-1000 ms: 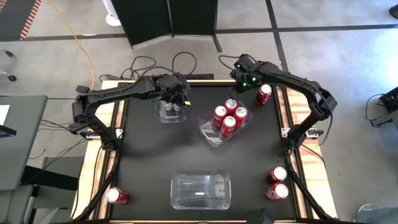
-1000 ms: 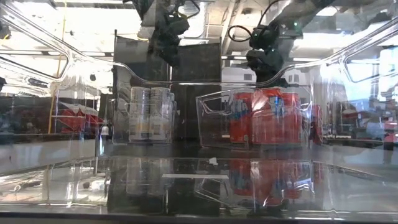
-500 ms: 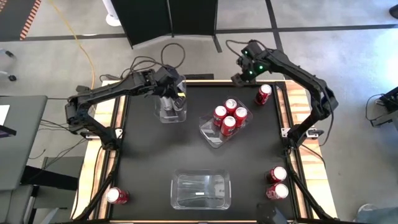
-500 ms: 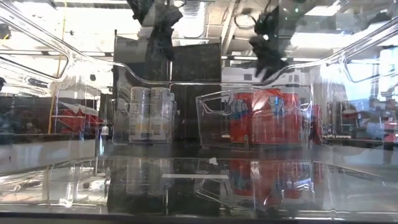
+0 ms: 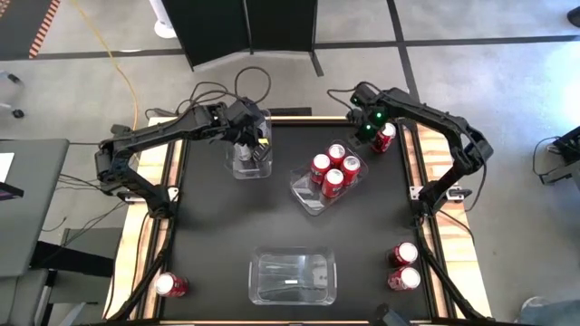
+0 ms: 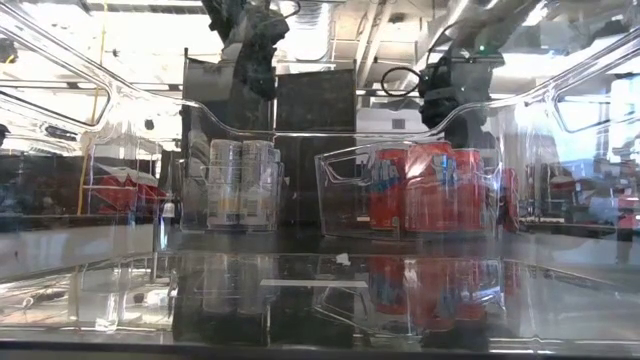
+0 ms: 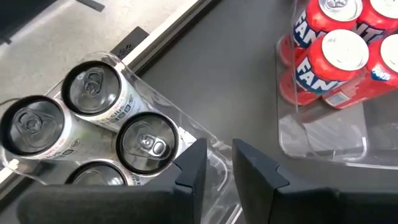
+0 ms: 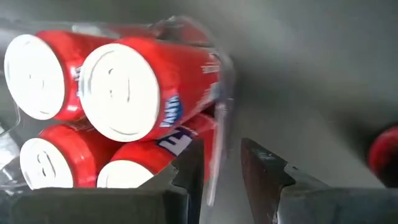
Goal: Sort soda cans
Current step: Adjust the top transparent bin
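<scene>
Several silver-grey cans [image 7: 93, 93] stand upright in a clear bin [image 5: 249, 161] at the far left; they also show in the low view [image 6: 240, 185]. Several red cans [image 5: 331, 172] stand in a second clear bin [image 7: 323, 134] at the far middle. One red can [image 5: 385, 136] stands alone on the table at the far right. My left gripper [image 7: 219, 146] hovers above the silver-can bin [image 5: 254, 136], empty, its fingers drawn close together. My right gripper [image 8: 222, 149] is just left of the lone red can [image 5: 365, 132], empty, with only a narrow gap between its fingers.
An empty clear bin [image 5: 292, 276] stands near the front edge, right before the low camera. Two red cans [image 5: 404, 265] stand at the near right and one red can [image 5: 169, 285] at the near left. Bare black table lies between the bins.
My right gripper first rose near the far edge. It has then come down toward the table's right and near side, ending beside the lone red can. My left gripper has risen a little above the silver-can bin and shifted slightly toward the far edge. No can has moved.
</scene>
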Robot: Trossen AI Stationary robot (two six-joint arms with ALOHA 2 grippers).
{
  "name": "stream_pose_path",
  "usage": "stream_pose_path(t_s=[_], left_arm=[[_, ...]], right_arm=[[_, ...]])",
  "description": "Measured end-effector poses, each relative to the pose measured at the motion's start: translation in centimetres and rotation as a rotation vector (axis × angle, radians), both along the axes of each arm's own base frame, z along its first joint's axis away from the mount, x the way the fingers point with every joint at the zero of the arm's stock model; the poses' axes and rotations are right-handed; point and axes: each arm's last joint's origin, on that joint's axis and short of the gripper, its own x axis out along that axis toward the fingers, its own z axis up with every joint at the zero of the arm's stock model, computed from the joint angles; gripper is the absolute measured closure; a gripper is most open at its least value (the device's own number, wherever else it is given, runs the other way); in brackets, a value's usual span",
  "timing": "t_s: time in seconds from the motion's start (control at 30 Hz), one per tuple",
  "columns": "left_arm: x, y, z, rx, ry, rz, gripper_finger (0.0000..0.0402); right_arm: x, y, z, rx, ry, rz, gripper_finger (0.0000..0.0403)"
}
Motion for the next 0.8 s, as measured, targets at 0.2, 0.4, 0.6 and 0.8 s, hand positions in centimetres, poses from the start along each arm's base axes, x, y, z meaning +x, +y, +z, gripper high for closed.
stream_pose_path(t_s=[0.2, 0.4, 0.6, 0.8], left_arm=[[-0.2, 0.5, 0.0, 0.004, 0.005, 0.019, 0.0325], [-0.3, 0.7, 0.0, 0.005, 0.006, 0.026, 0.0325], [-0.3, 0.7, 0.0, 0.009, 0.013, 0.019, 0.0325], [-0.3, 0.7, -0.1, 0.009, 0.014, 0.020, 0.0325]], right_arm=[[0.3, 0.3, -1.0, -0.009, -0.011, 0.014, 0.0295], [0.5, 0.1, -1.2, -0.042, -0.025, 0.008, 0.0356], [1.4, -0.4, -1.0, -0.106, -0.093, -0.020, 0.0393], [3.0, -1.0, -1.3, -0.164, -0.164, -0.018, 0.0400]])
